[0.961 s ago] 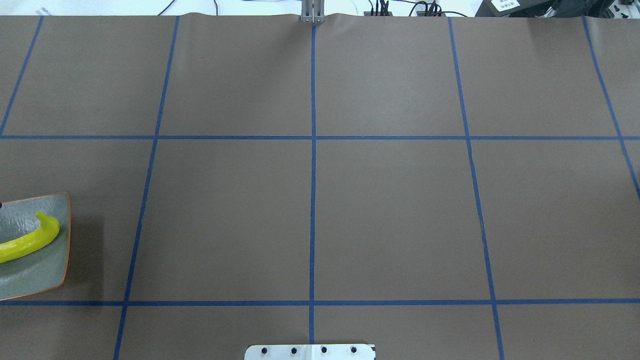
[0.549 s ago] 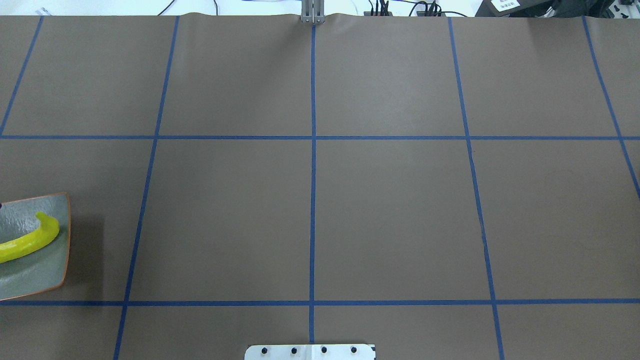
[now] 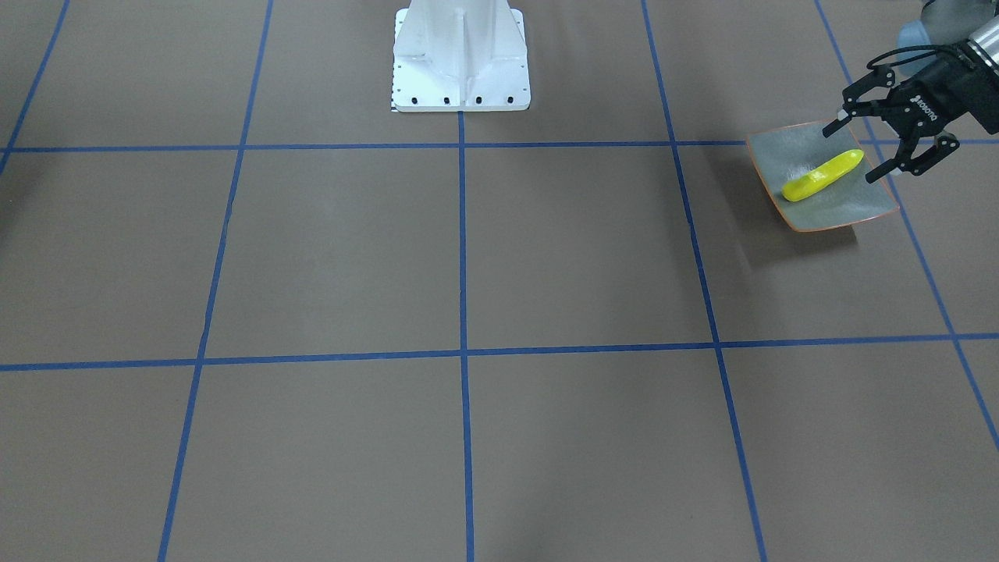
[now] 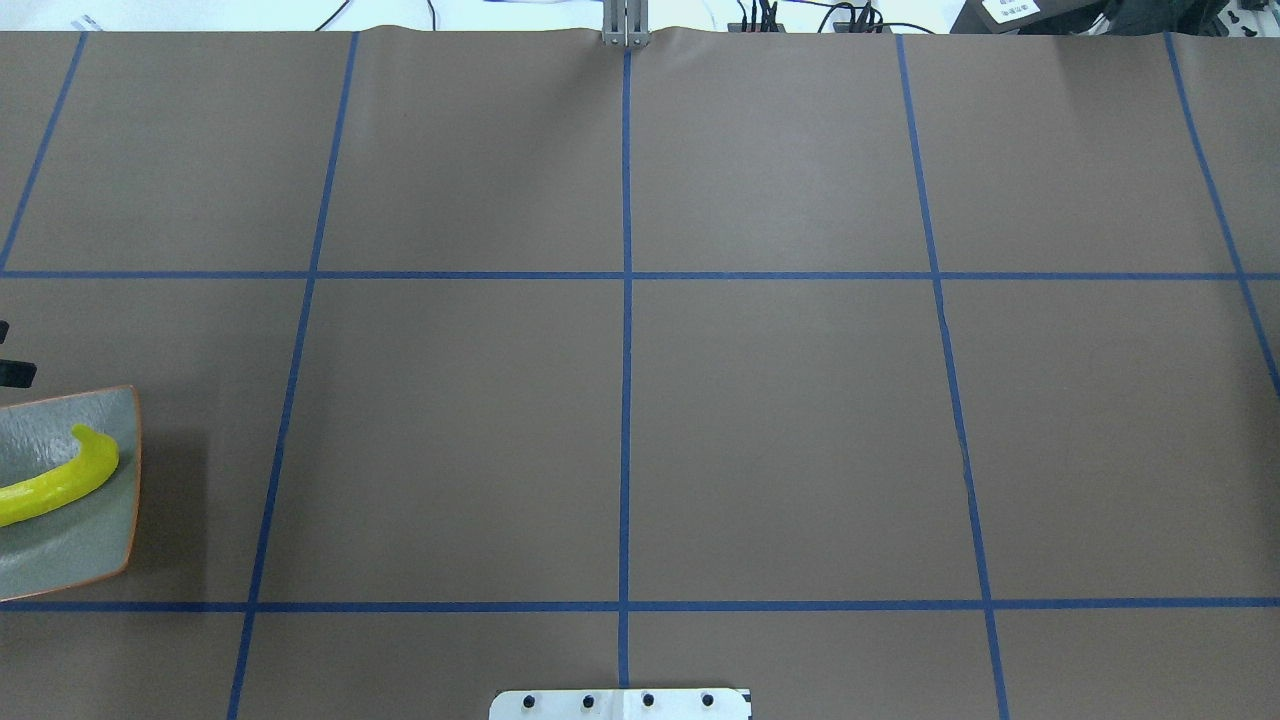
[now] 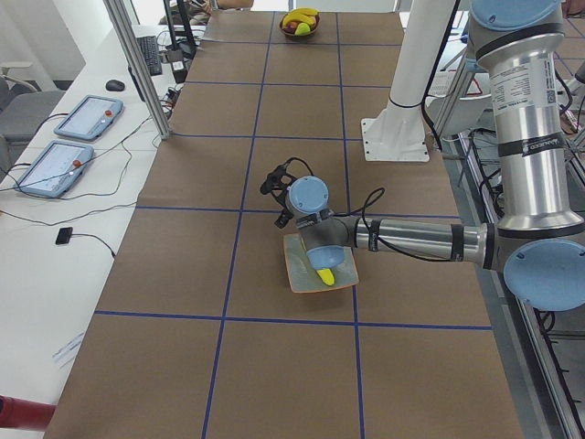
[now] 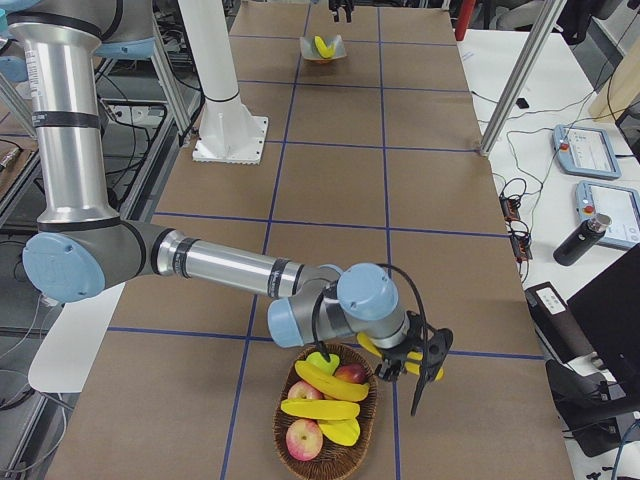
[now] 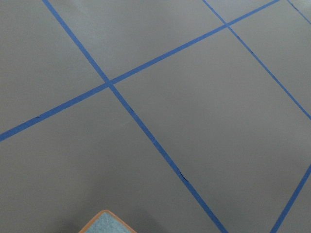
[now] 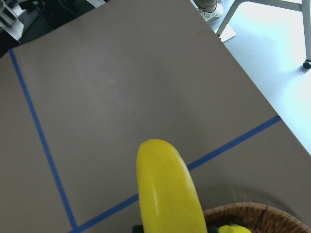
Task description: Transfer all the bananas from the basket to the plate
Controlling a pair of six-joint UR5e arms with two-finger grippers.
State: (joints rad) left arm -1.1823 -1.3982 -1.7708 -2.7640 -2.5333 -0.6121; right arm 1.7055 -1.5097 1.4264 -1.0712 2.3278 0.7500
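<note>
One banana [image 3: 823, 175] lies lengthways on the grey-green plate [image 3: 843, 207], which sits at the robot's left end of the table [image 4: 780, 430]. The left hand [image 3: 852, 154] hovers over the plate's outer edge with its fingers spread wide and nothing between them, which suits a drop-off just made. A second banana [image 8: 167, 189] is gripped in the right hand [image 6: 418, 370], lifted just beside the wicker basket [image 6: 370, 415] at the table's opposite end. More bananas [image 6: 320, 408] and some apples [image 6: 300, 440] rest in the basket. With plate and basket well apart, the carry probably needs both arms.
</note>
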